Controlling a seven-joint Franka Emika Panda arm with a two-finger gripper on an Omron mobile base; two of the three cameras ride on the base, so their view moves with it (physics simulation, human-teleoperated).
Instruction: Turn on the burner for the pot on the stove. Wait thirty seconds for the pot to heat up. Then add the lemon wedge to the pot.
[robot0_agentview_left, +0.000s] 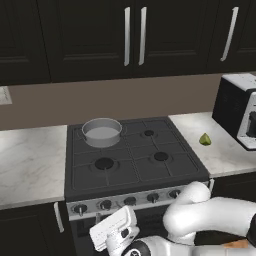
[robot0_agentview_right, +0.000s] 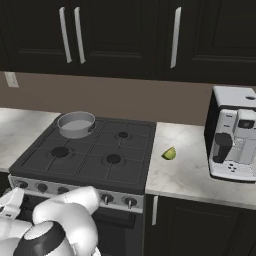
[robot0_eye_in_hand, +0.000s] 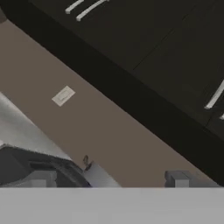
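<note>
Burner step looked in hand: hand (robot0_agentview_left: 114, 229) sat low by the stove (robot0_agentview_left: 134, 162) knobs (robot0_agentview_left: 105, 204), grip state unclear. Pot (robot0_agentview_left: 102, 132) on back-left burner, lemon wedge (robot0_agentview_left: 205, 139) on right counter (robot0_agentview_left: 220, 150). Next likely needs picking the knob matching that burner.

Coffee machine (robot0_agentview_left: 240, 112) cut at edge

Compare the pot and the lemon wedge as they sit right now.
The pot is round, silver-grey metal with a pale inside; the lemon wedge is a yellow-green fruit piece. The pot is far larger than the lemon wedge. The pot stands on the rear left burner of the stove, while the lemon wedge lies on the marble counter to the stove's right. Both rest free, with the end effector touching neither.
</note>
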